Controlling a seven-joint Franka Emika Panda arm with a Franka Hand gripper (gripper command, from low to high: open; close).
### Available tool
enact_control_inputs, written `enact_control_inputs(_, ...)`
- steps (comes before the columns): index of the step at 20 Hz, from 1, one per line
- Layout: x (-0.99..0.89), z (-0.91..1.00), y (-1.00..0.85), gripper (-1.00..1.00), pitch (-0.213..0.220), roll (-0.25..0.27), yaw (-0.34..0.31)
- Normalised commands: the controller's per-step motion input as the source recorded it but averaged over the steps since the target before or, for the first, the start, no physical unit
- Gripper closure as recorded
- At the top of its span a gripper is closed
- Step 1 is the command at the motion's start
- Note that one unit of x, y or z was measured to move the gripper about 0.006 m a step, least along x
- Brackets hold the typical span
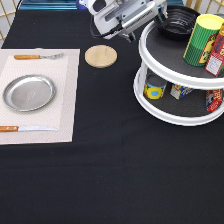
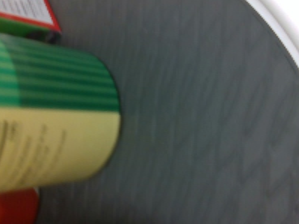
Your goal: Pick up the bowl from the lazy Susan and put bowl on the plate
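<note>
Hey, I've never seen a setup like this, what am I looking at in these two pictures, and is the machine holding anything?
This is a robot arm working at a black table. One picture comes from a fixed camera looking down across the table; the other comes from a camera on the arm's hand, very close up.

In the fixed view, the pale metal thing at the top is the arm's end with its pincer, right at the black bowl on the upper shelf of the white lazy Susan. It does not grip the bowl.

Beside the bowl stands a green and yellow can; that can fills the close-up, with the grey shelf. A small can and boxes sit on the lower shelf.

At the exterior view's left, a placemat carries the silver plate, a fork and a knife. A wooden coaster lies between.
</note>
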Motion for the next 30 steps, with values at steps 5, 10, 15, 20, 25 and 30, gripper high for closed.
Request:
enact_control_inputs(5, -0.18, -0.17, -0.28, -1.00, 0.052, 0.053, 0.031)
enact_control_inputs(10, -0.18, -0.24, 0.07, -1.00, 0.065, 0.025, 0.046)
enact_control_inputs(15, -0.14, -0.23, 0.24, -1.00, 0.092, 0.011, 0.054)
enact_control_inputs(20, -0.08, -0.19, 0.08, -1.00, 0.089, 0.029, 0.063)
enact_control_inputs(25, 0.34, -0.06, 0.00, -1.00, 0.057, 0.002, 0.034)
enact_control_inputs(30, 0.61, 0.00, 0.01, -1.00, 0.029, -0.005, 0.007)
